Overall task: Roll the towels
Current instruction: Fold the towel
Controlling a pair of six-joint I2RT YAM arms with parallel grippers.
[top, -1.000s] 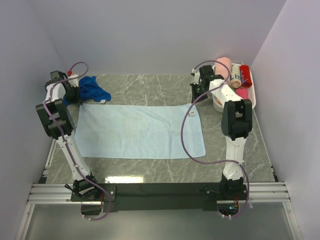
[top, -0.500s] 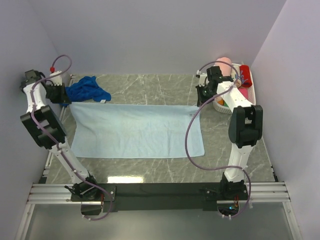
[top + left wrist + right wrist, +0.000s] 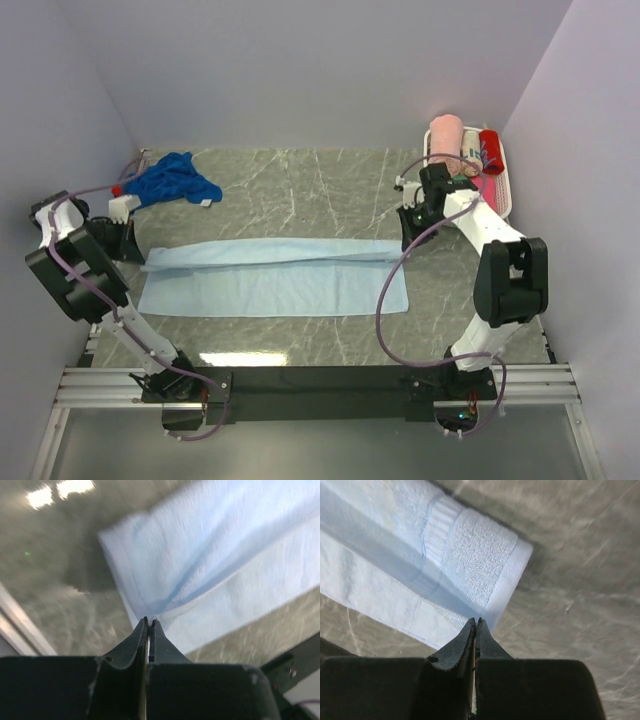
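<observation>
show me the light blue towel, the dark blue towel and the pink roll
light blue towel [image 3: 270,288], top external view, on its flat near layer
dark blue towel [image 3: 172,180], top external view, middle of the crumpled heap
pink roll [image 3: 446,135], top external view, middle of the roll

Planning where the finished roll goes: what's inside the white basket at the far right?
A pink rolled towel, a beige one, a red one and another pink item sit in the white basket; the right arm covers its near-left part, so the rest is unseen.

Marble table [image 3: 300,190]: pale towel [image 3: 270,285], blue towel [image 3: 170,182]
</observation>
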